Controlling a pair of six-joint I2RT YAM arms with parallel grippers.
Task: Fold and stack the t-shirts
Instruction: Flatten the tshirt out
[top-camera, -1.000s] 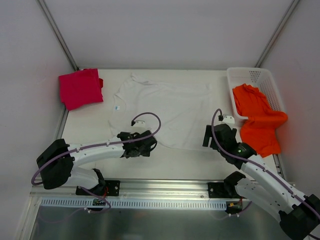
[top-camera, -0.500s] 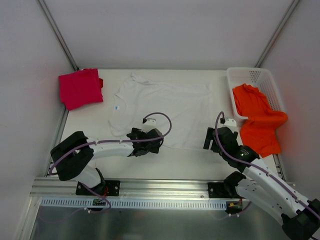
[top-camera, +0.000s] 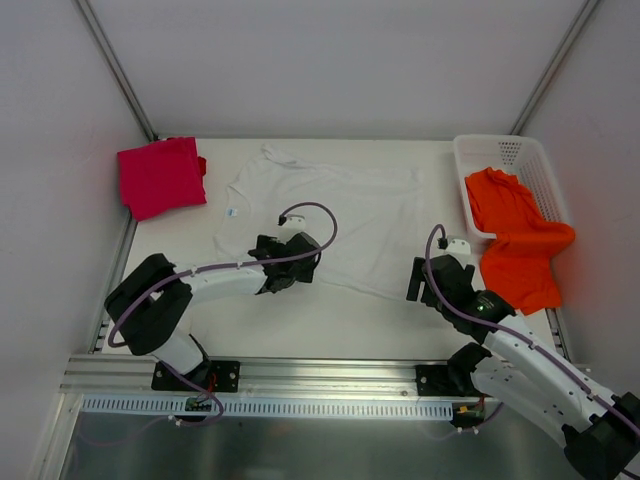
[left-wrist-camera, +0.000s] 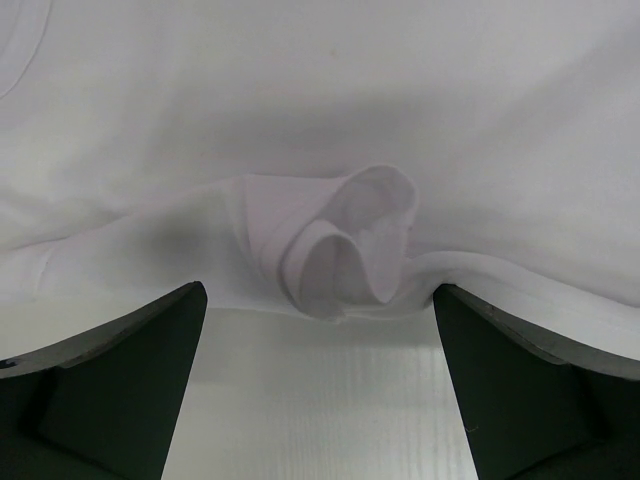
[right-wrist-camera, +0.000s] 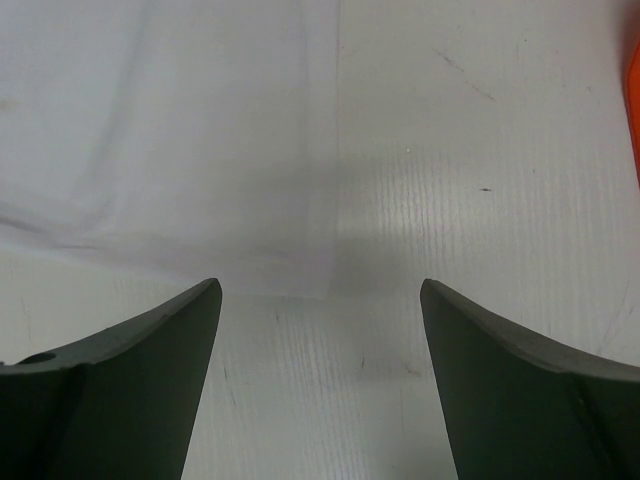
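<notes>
The white t-shirt (top-camera: 335, 210) lies spread flat mid-table, its neck label to the left. My left gripper (top-camera: 296, 256) is open at the shirt's near hem. In the left wrist view a curled fold of the hem (left-wrist-camera: 340, 245) lies just ahead of the open left gripper (left-wrist-camera: 318, 300), with nothing between the fingers. My right gripper (top-camera: 420, 268) is open and empty by the shirt's near right corner (right-wrist-camera: 170, 130), and table shows at the right gripper (right-wrist-camera: 318, 290). The magenta-red t-shirt (top-camera: 160, 177) lies folded at the far left. The orange t-shirt (top-camera: 515, 240) hangs out of the basket.
A white lattice basket (top-camera: 525, 155) stands at the far right corner of the table, with the orange shirt spilling over its near rim. Metal frame posts (top-camera: 115, 70) rise at both back corners. An orange sliver (right-wrist-camera: 634, 80) shows at the right wrist view's edge.
My left gripper moved right, then away from me onto the white shirt's near hem, which has bunched and shifted away. The right arm has hardly moved.
</notes>
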